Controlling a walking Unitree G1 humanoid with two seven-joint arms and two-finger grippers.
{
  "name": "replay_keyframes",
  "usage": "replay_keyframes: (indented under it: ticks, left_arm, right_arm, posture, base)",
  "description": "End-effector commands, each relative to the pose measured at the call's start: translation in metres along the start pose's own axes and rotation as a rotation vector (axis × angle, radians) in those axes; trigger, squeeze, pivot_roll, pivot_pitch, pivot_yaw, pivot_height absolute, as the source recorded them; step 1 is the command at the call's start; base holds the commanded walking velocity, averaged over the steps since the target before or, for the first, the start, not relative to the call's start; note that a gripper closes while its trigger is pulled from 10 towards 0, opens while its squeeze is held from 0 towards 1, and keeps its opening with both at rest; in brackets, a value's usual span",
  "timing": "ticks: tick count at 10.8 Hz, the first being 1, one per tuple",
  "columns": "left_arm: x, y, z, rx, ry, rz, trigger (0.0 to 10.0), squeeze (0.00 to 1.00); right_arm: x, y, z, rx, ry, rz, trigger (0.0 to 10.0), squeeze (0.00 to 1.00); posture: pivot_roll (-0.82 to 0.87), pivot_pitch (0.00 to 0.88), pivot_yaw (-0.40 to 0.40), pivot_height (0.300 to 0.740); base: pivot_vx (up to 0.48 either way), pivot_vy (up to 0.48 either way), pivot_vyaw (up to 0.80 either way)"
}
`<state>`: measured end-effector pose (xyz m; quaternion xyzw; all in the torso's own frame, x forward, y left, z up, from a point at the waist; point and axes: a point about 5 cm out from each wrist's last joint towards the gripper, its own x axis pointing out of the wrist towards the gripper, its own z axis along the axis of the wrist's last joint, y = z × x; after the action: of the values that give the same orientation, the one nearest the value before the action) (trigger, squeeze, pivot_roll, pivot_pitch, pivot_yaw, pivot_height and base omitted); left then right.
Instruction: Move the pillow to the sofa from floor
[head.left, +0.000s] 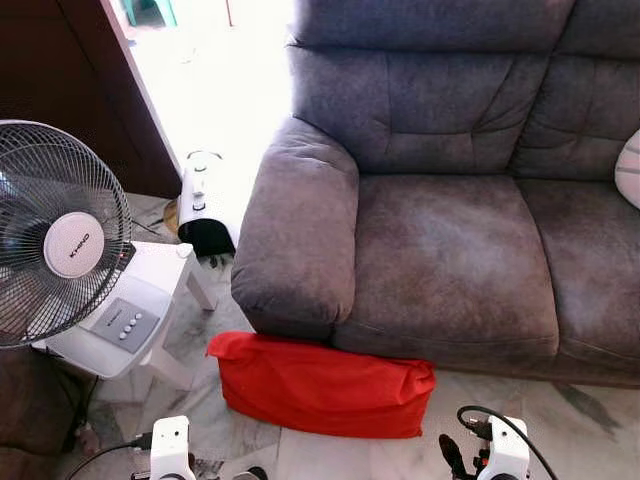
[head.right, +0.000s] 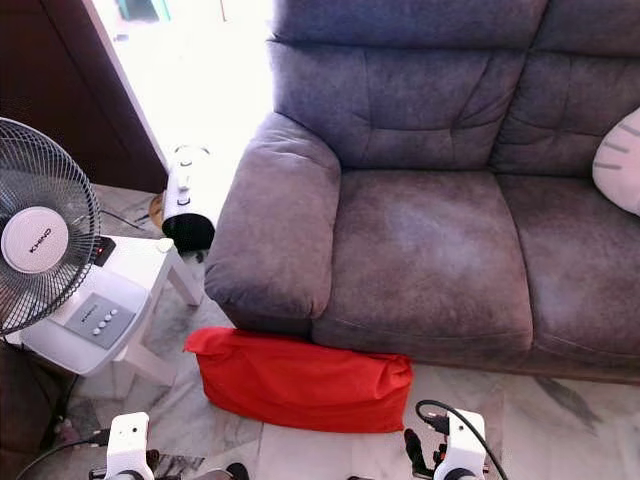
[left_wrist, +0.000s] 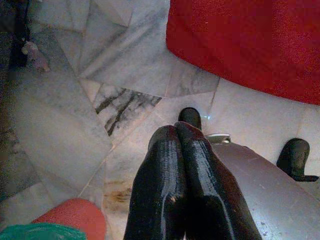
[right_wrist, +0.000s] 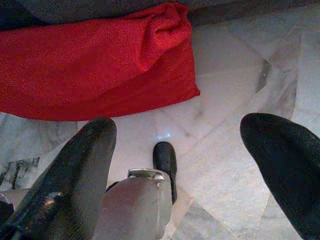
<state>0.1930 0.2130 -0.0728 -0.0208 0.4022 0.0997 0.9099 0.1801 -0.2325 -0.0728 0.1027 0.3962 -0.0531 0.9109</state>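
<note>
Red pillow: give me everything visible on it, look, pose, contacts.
The red pillow is a long, soft cushion in a plain red cloth cover, slightly creased, with one end bunched into folds. It lies flat on the marble floor, lengthwise along the front base of the grey sofa, touching it below the armrest. Neither hand touches it: the left hand is shut and the right hand open, both above the floor short of it.

The right hand (right_wrist: 180, 165) hangs over the marble floor (right_wrist: 235, 165) with its two black fingers (right_wrist: 75, 170) spread wide apart, holding nothing. Beyond them the red pillow (right_wrist: 95, 70) lies on the floor, its knotted end bunched up, its far edge touching the grey sofa (right_wrist: 65, 12) base. Below the fingers shows a silver limb (right_wrist: 132, 207) with a black foot (right_wrist: 165, 157) on the tiles.
</note>
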Motion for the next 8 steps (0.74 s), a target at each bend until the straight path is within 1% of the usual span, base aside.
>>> replay_keyframes:
  ticks: [1, 3, 8]
  left_arm:
    - [-0.0021, 0.0031, -0.0092, 0.019, 0.034, 0.008, 10.0, 0.00]
    - [-0.0021, 0.0028, -0.0089, 0.018, 0.033, 0.008, 10.0, 0.00]
    - [-0.0019, 0.0017, -0.0079, 0.014, 0.027, 0.009, 10.0, 0.00]
  right_arm:
    - [-0.0027, -0.0029, -0.0084, 0.018, 0.025, -0.014, 10.0, 0.00]
    - [-0.0025, -0.0024, -0.0079, 0.018, 0.021, -0.007, 10.0, 0.00]
    - [-0.0027, -0.0036, -0.0075, 0.007, 0.023, -0.015, 10.0, 0.00]
  posture:
    - [0.06, 0.170, 0.006, 0.740]
    - [0.06, 0.171, 0.006, 0.740]
    - [0.06, 0.174, 0.003, 0.740]
  base:
    - [0.000, 0.000, -0.59]
    - [0.000, 0.000, -0.53]
    - [0.000, 0.000, 0.00]
